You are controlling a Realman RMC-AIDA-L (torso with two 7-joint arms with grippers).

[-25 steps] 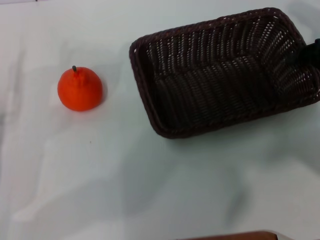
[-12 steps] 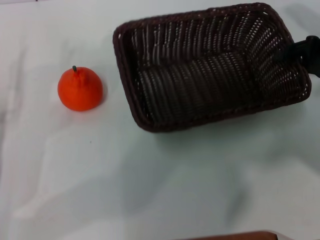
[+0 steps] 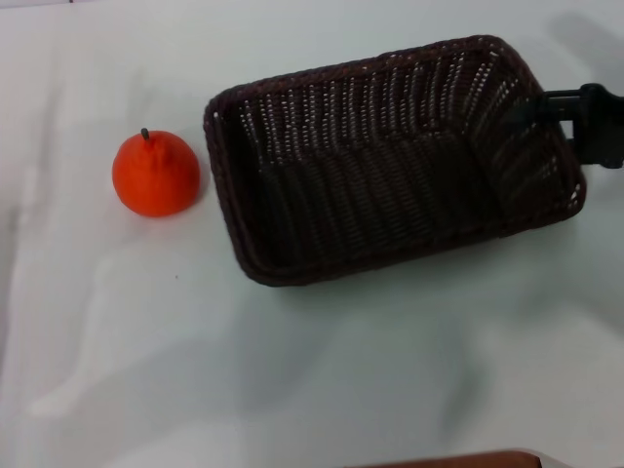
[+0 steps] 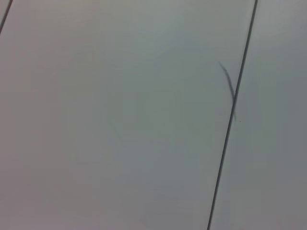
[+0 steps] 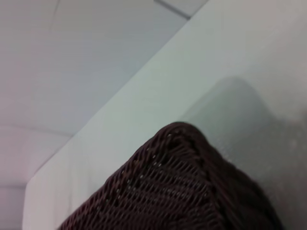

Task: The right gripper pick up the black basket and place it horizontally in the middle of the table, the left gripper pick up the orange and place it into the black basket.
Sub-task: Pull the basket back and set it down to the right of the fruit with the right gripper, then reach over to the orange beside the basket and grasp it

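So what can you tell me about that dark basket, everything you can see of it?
The black basket is a large rectangular one of very dark woven wicker with a braided rim, sloped sides and gaps in the weave that let light through. It is empty and sits skewed, not square to the table. The right claw is opening to let go of its rim at the robot's right end. The orange stands just off its other end, not touching. The right wrist view shows one rounded rim corner.

A bare test bench, likely a lab: a plain glossy white worktop (image 3: pixel 292 370) fills the head view, and the right wrist view shows its far edge against a pale panelled wall (image 5: pixel 72 57) with thin seams.
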